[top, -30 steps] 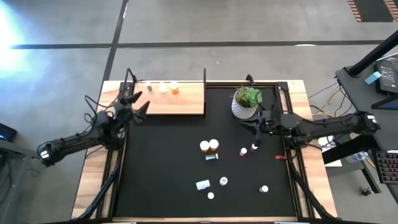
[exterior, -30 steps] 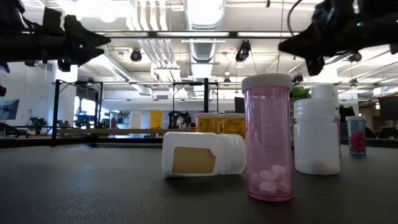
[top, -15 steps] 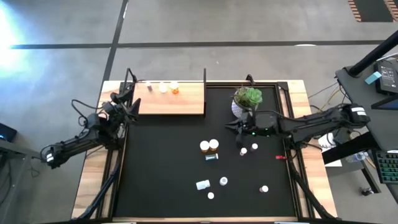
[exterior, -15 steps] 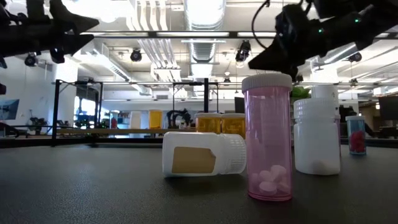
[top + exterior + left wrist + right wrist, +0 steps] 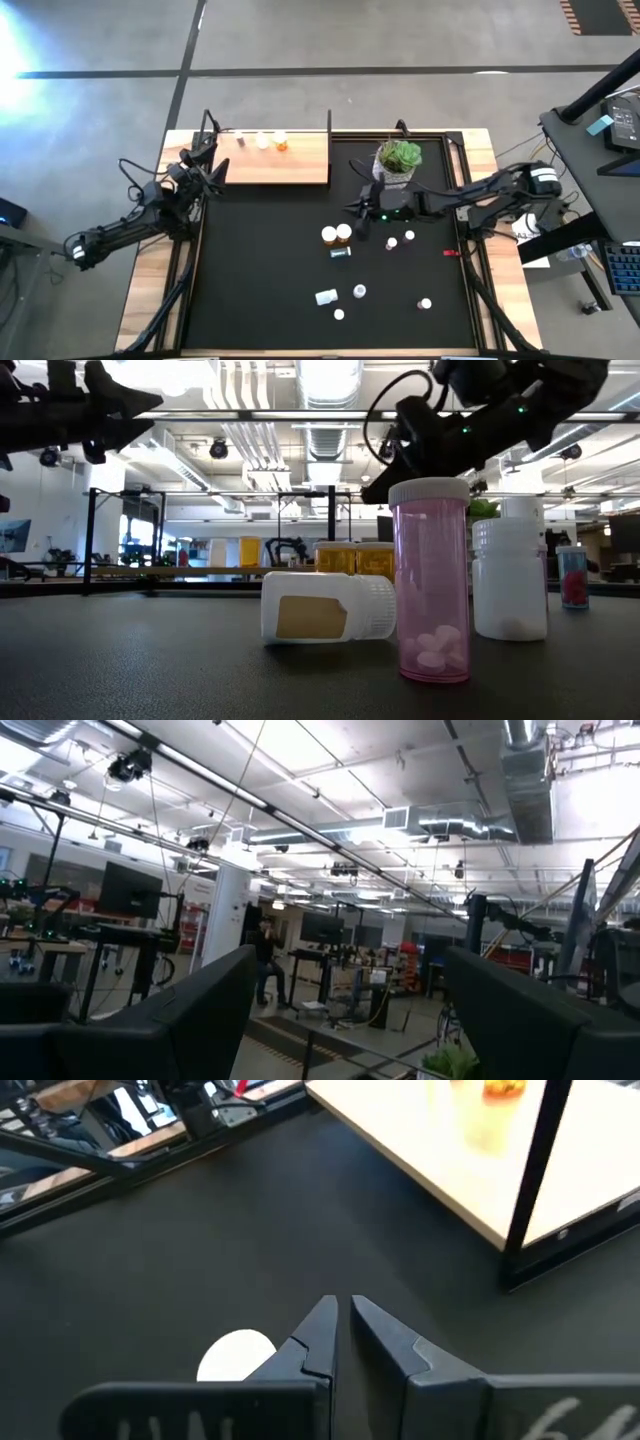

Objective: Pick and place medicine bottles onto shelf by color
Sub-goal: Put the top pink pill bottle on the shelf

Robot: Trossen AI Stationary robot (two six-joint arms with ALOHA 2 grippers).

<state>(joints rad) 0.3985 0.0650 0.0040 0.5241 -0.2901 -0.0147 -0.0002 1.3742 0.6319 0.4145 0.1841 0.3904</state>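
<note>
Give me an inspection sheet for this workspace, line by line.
Surface: large black mat on a wooden table.
Job's things: light-wood shelf holding three small bottles; two white-capped orange bottles mid-mat, others scattered.
Clutter: white pot with green plant; small red object.
Grippers: left gripper open, raised beside the shelf; right gripper slightly open, near the orange bottles.
Cables: loops along both arms.
Surroundings: desk with equipment.

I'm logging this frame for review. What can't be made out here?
- Colours of the three bottles on the shelf: too small from above, blurred in the right wrist view.
- White cap: half hidden behind the right tool.
- Left tool: its wrist view shows the ceiling and room, not the mat.
</note>
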